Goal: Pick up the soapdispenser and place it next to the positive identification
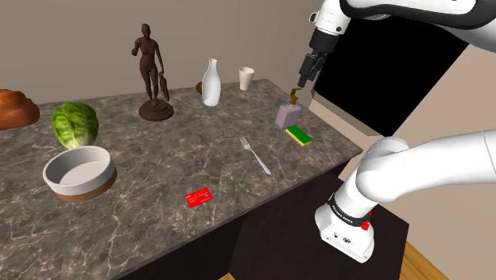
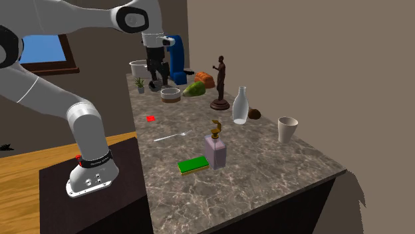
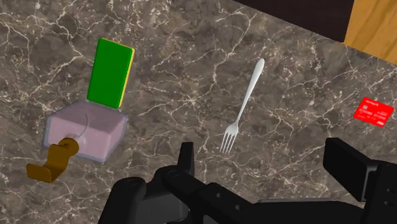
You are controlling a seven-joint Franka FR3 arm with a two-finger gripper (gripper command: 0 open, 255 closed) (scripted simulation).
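Reading the shoulder view from its left, a brown loaf [image 1: 14, 107] sits at the far end of the dark marbled counter [image 1: 159, 151]. A head of lettuce [image 1: 75, 125] is next to it. A white bowl [image 1: 79, 172] with a brown base stands just in front of the lettuce, toward the counter's near edge. A dark brown figurine [image 1: 153, 73] stands upright by the back edge. The red card [image 1: 199, 196] lies flat close to the near edge, on its own. A white bottle [image 1: 211, 83] and a pale cup [image 1: 246, 77] stand by the back edge, toward the far corner. A silver fork [image 1: 256, 155] lies between the card and the soap dispenser [image 1: 288, 113].

I see the dispenser upright near the counter's end edge on that view's right. It is a pale lilac block with a brassy pump, well apart from the card. A green sponge [image 1: 300, 135] with a yellow side lies just beside it. My gripper [image 1: 304, 79] hangs above the dispenser, clear of it. On the wrist view the two black fingers stand wide apart with nothing clasped. The dispenser sits off beside one finger, not between them.
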